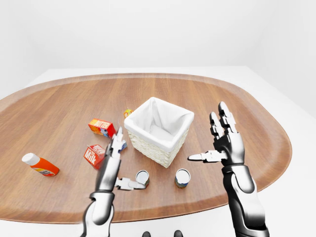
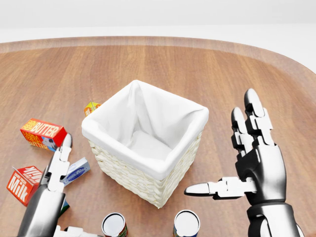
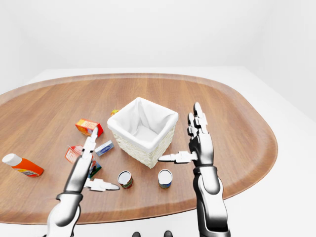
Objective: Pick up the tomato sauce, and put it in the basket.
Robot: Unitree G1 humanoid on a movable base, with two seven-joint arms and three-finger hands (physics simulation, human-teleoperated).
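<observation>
Hovering, both hands' fingers spread: left hand (image 1: pixel 111 165) beside red-labelled can (image 1: pixel 142 178); right hand (image 1: pixel 228 143) right of basket (image 1: pixel 157 129); second can (image 1: pixel 182 177) near.

Bright, even, sharp renders (soft shadows).
</observation>
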